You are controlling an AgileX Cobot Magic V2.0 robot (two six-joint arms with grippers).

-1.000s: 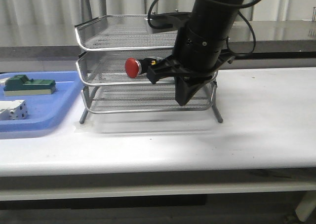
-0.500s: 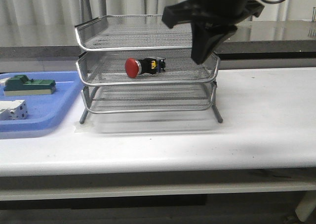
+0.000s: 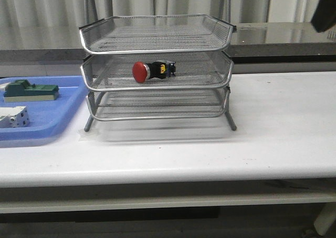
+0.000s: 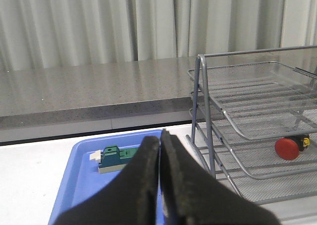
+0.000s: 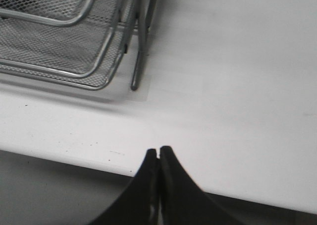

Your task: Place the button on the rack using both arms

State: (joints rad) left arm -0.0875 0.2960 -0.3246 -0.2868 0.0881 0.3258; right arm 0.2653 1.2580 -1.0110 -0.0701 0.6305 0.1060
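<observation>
Button (image 3: 152,71) lies on its side in middle tier of rack (image 3: 157,39). Left gripper (image 4: 160,141) closed, empty, near rack. Right gripper (image 5: 159,153) closed, empty, raised off to the right of rack.

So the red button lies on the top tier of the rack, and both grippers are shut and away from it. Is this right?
Not quite. The button lies on the middle tier of the rack, not the top one; the front view shows this. The rest holds: the left gripper and the right gripper are both shut and away from it.
</observation>
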